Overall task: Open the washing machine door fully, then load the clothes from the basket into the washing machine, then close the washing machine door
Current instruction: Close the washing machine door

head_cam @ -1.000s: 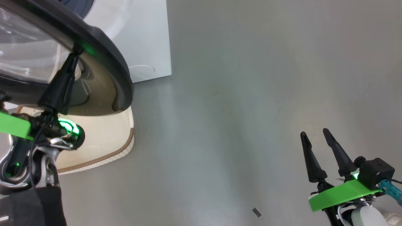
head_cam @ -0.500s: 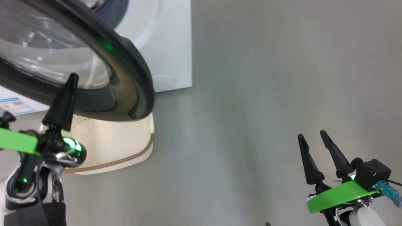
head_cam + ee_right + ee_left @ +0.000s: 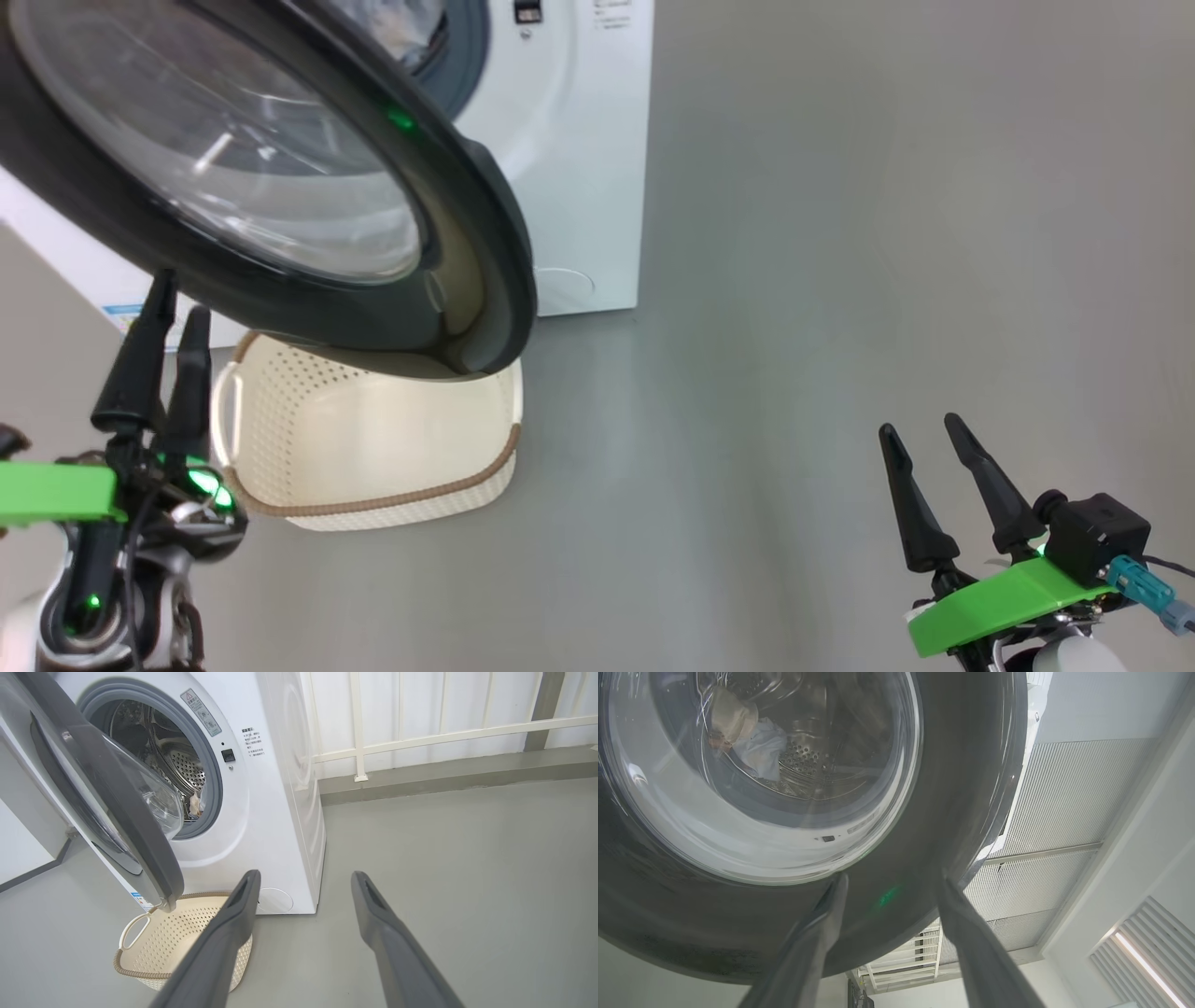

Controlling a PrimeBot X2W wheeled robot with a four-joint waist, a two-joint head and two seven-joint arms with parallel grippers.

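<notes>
Black and glossy, the door (image 3: 448, 215) hangs half open above the empty basket (image 3: 373, 509), and the clothes (image 3: 756, 751) lie inside the washer (image 3: 579, 187), so closing looks like the step in hand. The left claw (image 3: 182, 299), spread and empty, sits just under the door's lower rim; the right claw (image 3: 920, 426), also spread and empty, waits well apart. Pressing the outer face near the free edge, steadily until the latch catches, should serve best.
</notes>
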